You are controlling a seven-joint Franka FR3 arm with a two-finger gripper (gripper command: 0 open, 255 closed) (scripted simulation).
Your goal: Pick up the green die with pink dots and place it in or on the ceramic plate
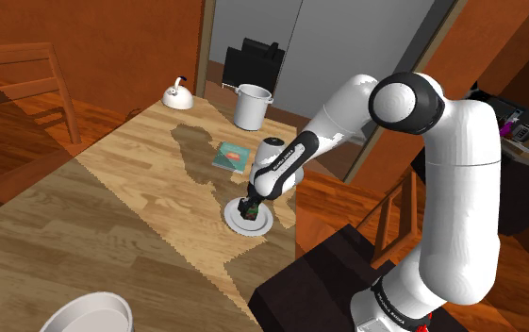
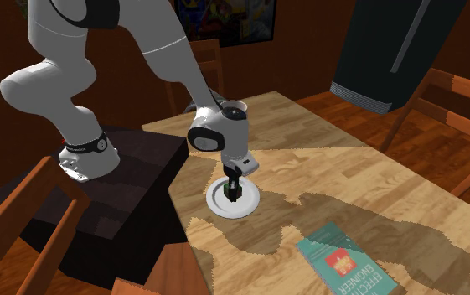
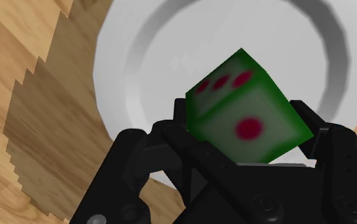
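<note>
- Light wooden table [image 1: 111, 217]; orange-brown walls, wooden floor.
- Shoulder view: kettle [image 1: 176, 93] at 11 o'clock and pot [image 1: 252, 106] at 12 o'clock from the white plate [image 1: 264, 227].
- Gripper [image 1: 250, 205] clamped on the green die [image 3: 247, 118], over the plate's middle.
- Die tilted, one corner toward 12 o'clock in the wrist view; a cube, no long axis.

Teal book [image 2: 342, 261] cover — apparently "EFFECTIVE ENGINEER"; lettering on the arm [image 1: 295, 156] — too small to read
</note>
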